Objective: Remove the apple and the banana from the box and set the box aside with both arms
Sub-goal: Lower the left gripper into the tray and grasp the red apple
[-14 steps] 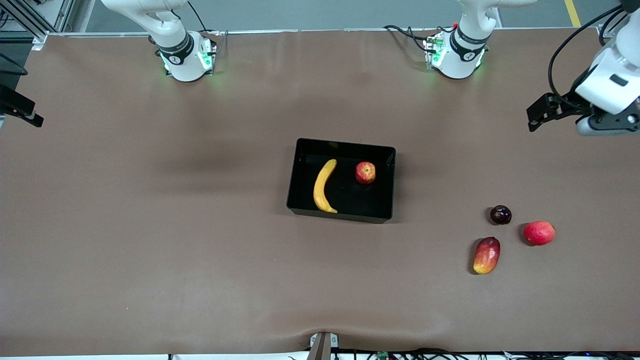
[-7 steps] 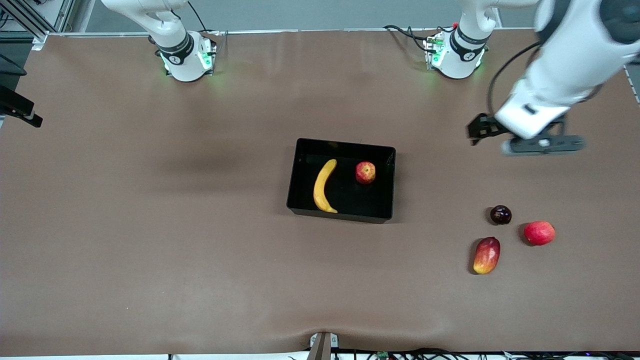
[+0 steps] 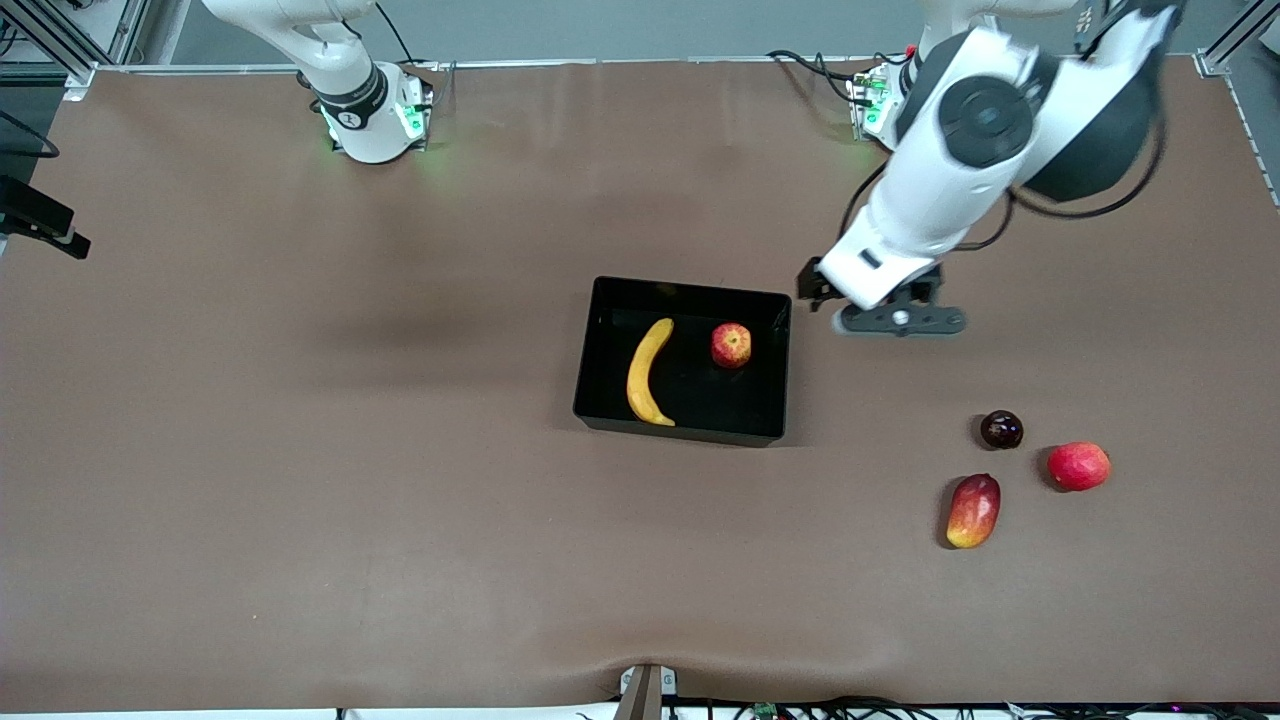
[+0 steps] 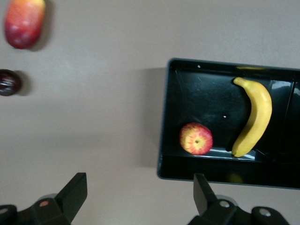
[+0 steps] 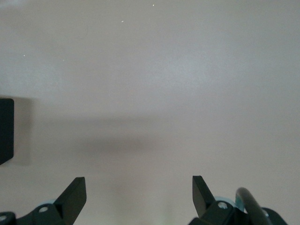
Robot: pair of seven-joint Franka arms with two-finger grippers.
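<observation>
The black box [image 3: 690, 291] rests at the table's middle. Inside it lie a yellow banana [image 3: 648, 372] and a small red apple [image 3: 731, 345], apart from each other. My left gripper [image 3: 898, 320] hangs over bare table just off the box's end toward the left arm's end. In the left wrist view it is open [image 4: 140, 180] with nothing between its fingers, and the box [image 4: 164, 117], banana [image 4: 255, 117] and apple [image 4: 196, 138] show. My right gripper [image 5: 139, 187] is open over bare table, holding nothing.
Toward the left arm's end, nearer the front camera than the box, lie a dark plum [image 3: 1001, 429], a red-yellow mango [image 3: 974, 510] and a round red fruit [image 3: 1078, 466]. A black shape [image 5: 5, 131] sits at the edge of the right wrist view.
The left arm has swung in from the left arm's end of the table to a spot beside the box, its gripper staying open. The fruits and box have not moved.
</observation>
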